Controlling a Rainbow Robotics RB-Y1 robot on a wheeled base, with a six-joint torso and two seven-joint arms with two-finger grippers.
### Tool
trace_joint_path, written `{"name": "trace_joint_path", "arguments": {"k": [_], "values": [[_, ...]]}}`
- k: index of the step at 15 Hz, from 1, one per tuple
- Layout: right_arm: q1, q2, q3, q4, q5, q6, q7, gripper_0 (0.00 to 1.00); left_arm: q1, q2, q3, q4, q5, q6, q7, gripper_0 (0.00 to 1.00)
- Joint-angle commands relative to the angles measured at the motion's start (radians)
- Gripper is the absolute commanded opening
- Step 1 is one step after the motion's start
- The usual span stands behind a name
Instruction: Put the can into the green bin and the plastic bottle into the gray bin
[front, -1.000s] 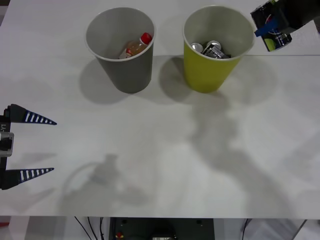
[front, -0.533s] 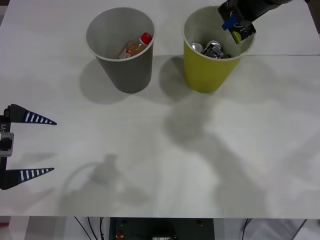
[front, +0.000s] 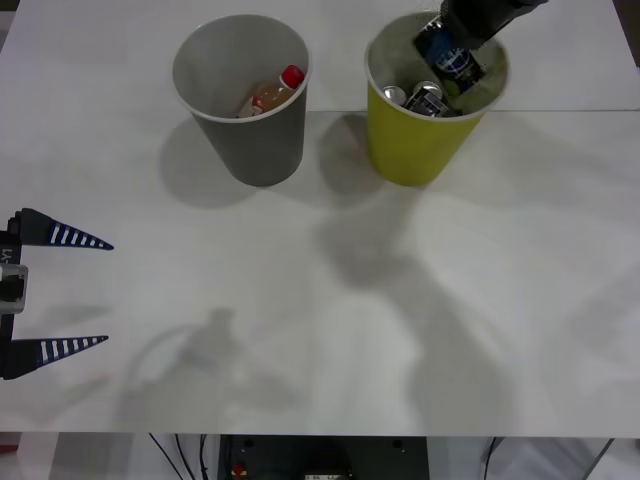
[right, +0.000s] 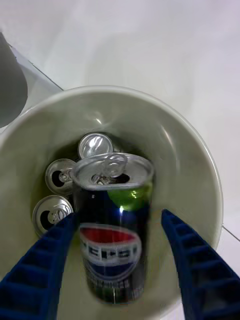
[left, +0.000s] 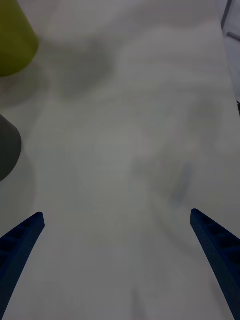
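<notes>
I see a smooth white table with two big round bins standing near its far edge, each wider at the top like a cup. The gray bin holds the plastic bottle, clear with a red cap, leaning with its cap up toward the far edge. The green bin is yellow-green outside and pale inside, and three shiny silver cans lie at its bottom. My right gripper is over the green bin's mouth, and the can sits between its ribbed blue fingers; the left finger looks to touch it, but there is a gap at the other, so I cannot tell if it is squeezed or let go. The can is black and smooth, and its silver top with the pull tab faces up out of the bin. Half a second ago this gripper was at the bin's far right rim; now it is more over the middle. My left gripper is spread wide by the table's left edge, holding nothing.
</notes>
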Motion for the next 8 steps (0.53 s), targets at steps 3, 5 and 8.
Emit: {"name": "trace_joint_path", "arguments": {"k": [3, 5, 8], "values": [[0.002, -0.035, -0.001, 0.0, -0.059, -0.028, 0.001, 1.0, 0.0, 0.0, 0.0, 0.0, 0.0, 0.0, 0.0, 1.0], [0.002, -0.075, -0.016, -0.008, -0.132, -0.028, 0.01, 1.0, 0.0, 0.0, 0.0, 0.0, 0.0, 0.0, 0.0, 1.0], [0.04, -0.148, -0.113, -0.069, -0.255, -0.028, 0.084, 1.0, 0.0, 0.0, 0.0, 0.0, 0.0, 0.0, 0.0, 1.0]]}}
